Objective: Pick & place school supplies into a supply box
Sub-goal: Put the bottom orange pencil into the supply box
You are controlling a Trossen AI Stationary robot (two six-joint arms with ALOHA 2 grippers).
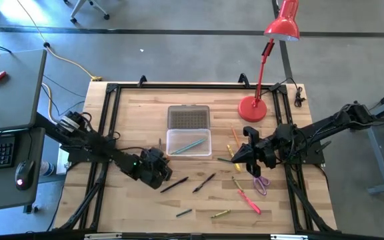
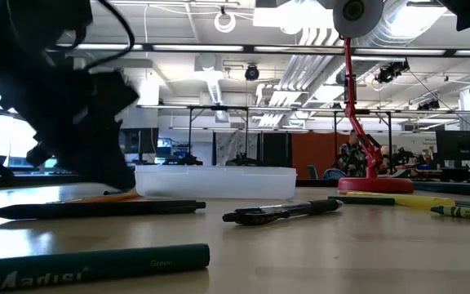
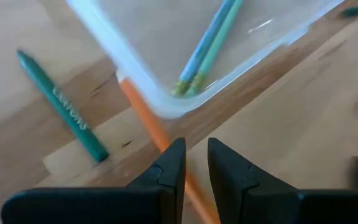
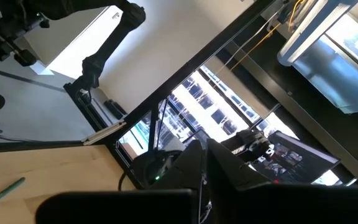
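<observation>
The clear supply box [image 1: 189,142] rests on the wooden table with a blue and a green pencil [image 3: 210,43] inside; its ribbed lid [image 1: 189,118] lies just beyond it. My left gripper [image 1: 157,167] [image 3: 196,158] is low at the box's near left corner, slanting down and open. Its fingers stand on either side of an orange pencil [image 3: 145,115], which lies on the table with its far end under that corner. A green crayon [image 3: 61,106] lies beside it. My right gripper [image 1: 240,155] [image 4: 205,158] is shut on nothing, raised right of the box.
Two black pens [image 1: 174,185] [image 1: 204,183], a green crayon [image 1: 184,213] and a yellowish one [image 1: 220,214] lie near the front. A pink pen [image 1: 250,201], purple scissors [image 1: 261,183] and more pencils [image 1: 233,148] lie under the right arm. A red lamp [image 1: 253,109] stands at the back right.
</observation>
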